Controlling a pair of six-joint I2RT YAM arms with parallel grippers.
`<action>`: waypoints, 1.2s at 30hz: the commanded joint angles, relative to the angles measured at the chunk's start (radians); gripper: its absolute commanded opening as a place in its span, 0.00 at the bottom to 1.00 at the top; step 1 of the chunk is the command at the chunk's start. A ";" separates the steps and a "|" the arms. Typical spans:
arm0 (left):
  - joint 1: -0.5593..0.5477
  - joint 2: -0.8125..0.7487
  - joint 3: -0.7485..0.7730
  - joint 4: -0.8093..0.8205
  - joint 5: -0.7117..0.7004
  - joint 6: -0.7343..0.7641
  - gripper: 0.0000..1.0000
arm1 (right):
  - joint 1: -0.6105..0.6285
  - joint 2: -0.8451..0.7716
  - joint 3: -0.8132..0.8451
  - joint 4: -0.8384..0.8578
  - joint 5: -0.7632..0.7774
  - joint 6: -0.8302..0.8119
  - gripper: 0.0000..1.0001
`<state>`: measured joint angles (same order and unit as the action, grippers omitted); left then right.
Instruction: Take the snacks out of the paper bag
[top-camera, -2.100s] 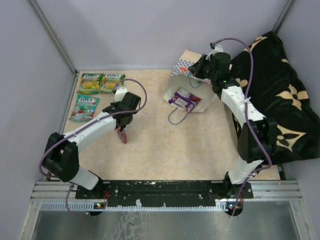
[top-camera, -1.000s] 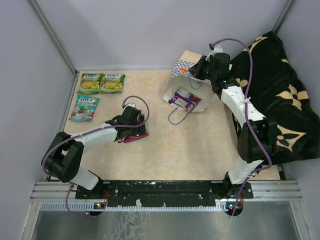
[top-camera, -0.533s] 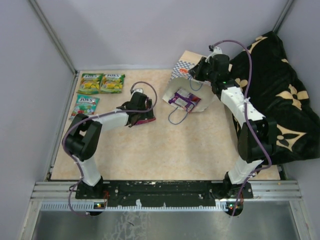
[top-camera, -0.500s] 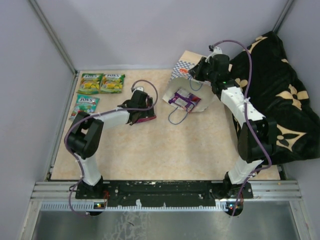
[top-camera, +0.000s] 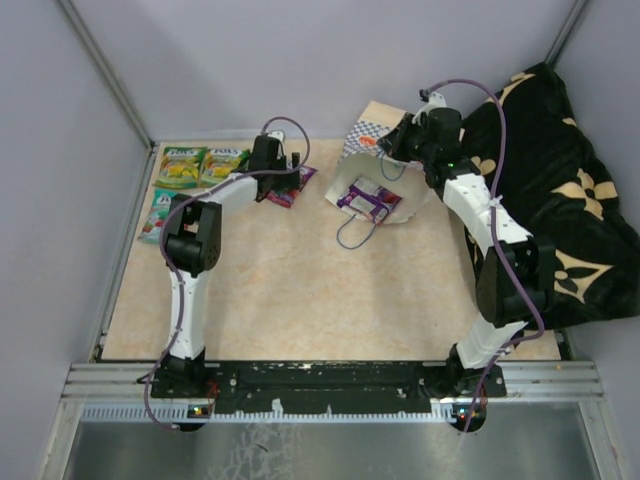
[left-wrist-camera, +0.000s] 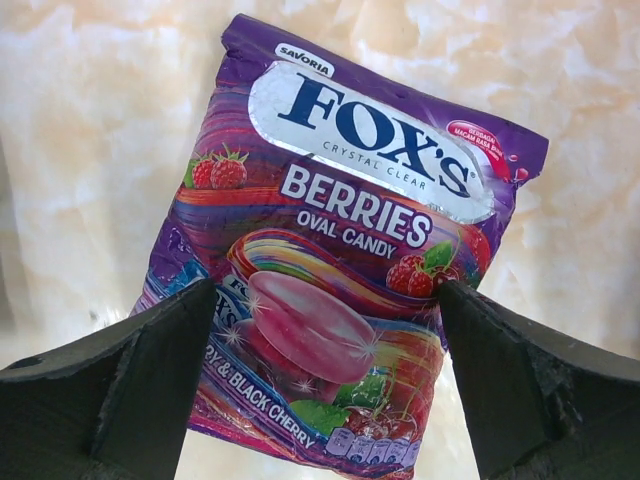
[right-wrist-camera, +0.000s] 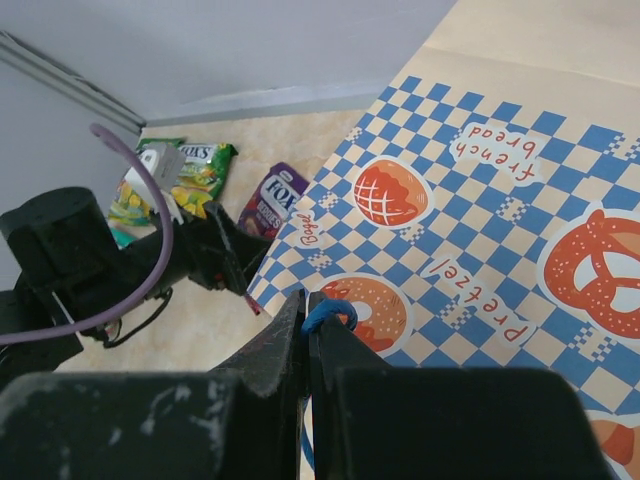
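Looking down from above, we see the left gripper (top-camera: 283, 180) stretched to the far side of the table (top-camera: 320, 290) over a purple pouch (top-camera: 302, 180), near a green-yellow pouch (top-camera: 222, 165); the right gripper (top-camera: 394, 141) sits at the paper bag (top-camera: 364, 128), a second purple pouch (top-camera: 362, 196) in its mouth. Our left wrist view shows fingers (left-wrist-camera: 130, 385) spread wide, straddling the purple pouch (left-wrist-camera: 340, 260). Our right wrist view shows jaws pinched tight on the bag's blue cord handle (right-wrist-camera: 328, 312).
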<state>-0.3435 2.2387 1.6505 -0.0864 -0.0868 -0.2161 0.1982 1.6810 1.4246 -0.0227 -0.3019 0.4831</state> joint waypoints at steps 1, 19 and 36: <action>0.018 0.128 0.126 -0.171 -0.013 0.103 0.99 | -0.011 -0.054 0.005 0.043 -0.010 0.000 0.00; 0.075 0.233 0.280 -0.232 -0.178 -0.185 1.00 | -0.011 -0.075 0.002 0.046 -0.018 0.005 0.00; -0.163 -0.532 -0.473 0.369 0.160 -0.288 1.00 | -0.011 0.001 0.028 0.088 -0.010 0.038 0.00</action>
<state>-0.3828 1.9224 1.4120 -0.0940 -0.1024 -0.4141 0.1978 1.6642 1.4200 -0.0078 -0.3115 0.5022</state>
